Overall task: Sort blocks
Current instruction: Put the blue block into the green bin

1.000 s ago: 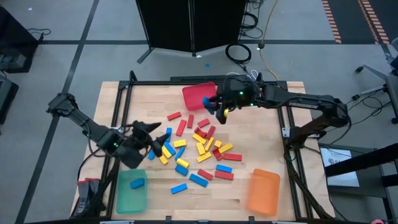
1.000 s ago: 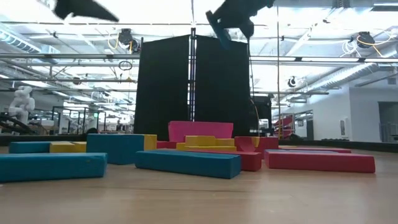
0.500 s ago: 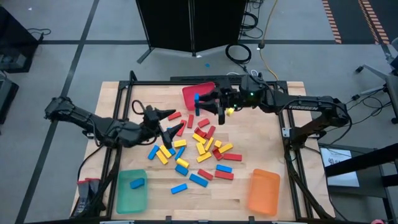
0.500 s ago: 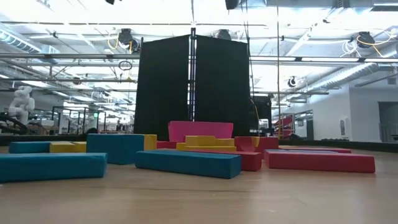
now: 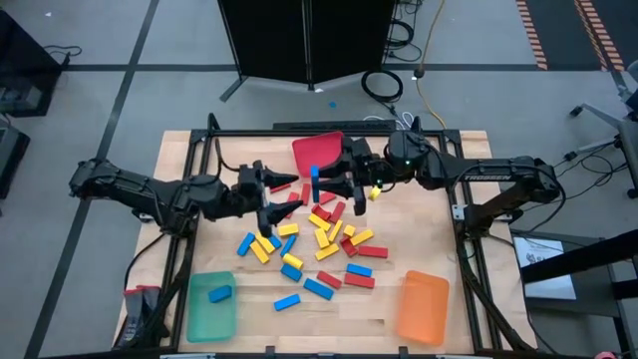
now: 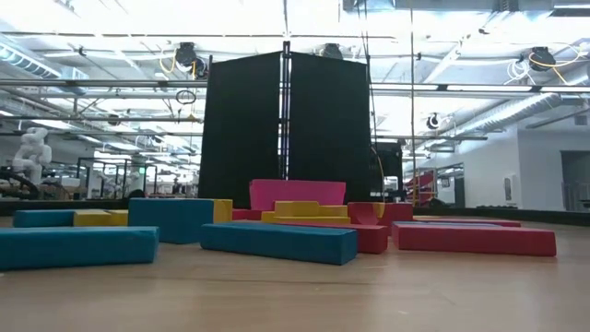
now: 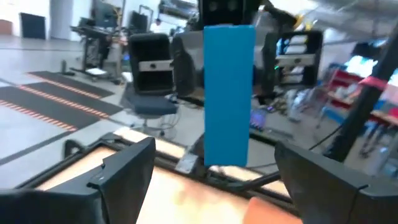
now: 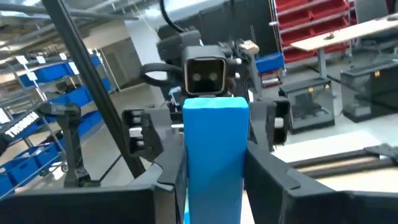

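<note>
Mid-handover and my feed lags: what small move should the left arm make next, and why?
Probably ease the left gripper forward so its open fingers straddle the blue block, then close. The right gripper holds that block upright between the two arms, and the left wrist view shows it centred ahead.

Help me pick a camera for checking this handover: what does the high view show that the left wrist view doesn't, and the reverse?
Only the high view shows the layout: the loose blocks on the table, the red bin, green bin and orange bin, and both arms reaching toward each other. Only the left wrist view shows the open left gripper from behind, fingers on either side of the block and apart from it. Both show the upright blue block held by the right gripper.
</note>
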`<action>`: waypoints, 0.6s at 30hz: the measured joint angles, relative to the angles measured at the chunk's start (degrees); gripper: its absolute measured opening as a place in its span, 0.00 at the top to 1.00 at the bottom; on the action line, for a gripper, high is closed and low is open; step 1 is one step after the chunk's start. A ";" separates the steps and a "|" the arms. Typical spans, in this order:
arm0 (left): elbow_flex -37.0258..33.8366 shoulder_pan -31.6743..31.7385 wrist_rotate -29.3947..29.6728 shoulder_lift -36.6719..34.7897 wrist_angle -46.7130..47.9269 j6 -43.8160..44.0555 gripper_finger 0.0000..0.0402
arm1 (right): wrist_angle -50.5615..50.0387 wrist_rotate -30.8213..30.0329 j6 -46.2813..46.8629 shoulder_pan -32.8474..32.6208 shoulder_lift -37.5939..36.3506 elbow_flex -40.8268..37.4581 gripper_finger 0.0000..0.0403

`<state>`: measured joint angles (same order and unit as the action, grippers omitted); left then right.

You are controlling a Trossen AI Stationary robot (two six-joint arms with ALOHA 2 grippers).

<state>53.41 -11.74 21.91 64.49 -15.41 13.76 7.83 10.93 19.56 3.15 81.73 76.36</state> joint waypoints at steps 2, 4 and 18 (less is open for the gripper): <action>0.01 0.86 -0.89 0.54 -0.70 0.93 0.16 | 1.62 -0.10 -0.56 -0.43 0.00 0.00 0.74; 0.02 1.38 -1.71 1.24 -0.41 1.12 0.16 | 2.60 -0.08 -1.02 -0.71 0.00 0.00 0.74; 0.00 2.66 -8.65 6.40 -8.08 3.98 0.16 | 2.81 -0.09 -1.31 -0.70 0.50 0.09 0.74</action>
<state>53.41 -9.08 13.25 70.89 -23.49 17.74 10.64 10.84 18.25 2.45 82.24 76.44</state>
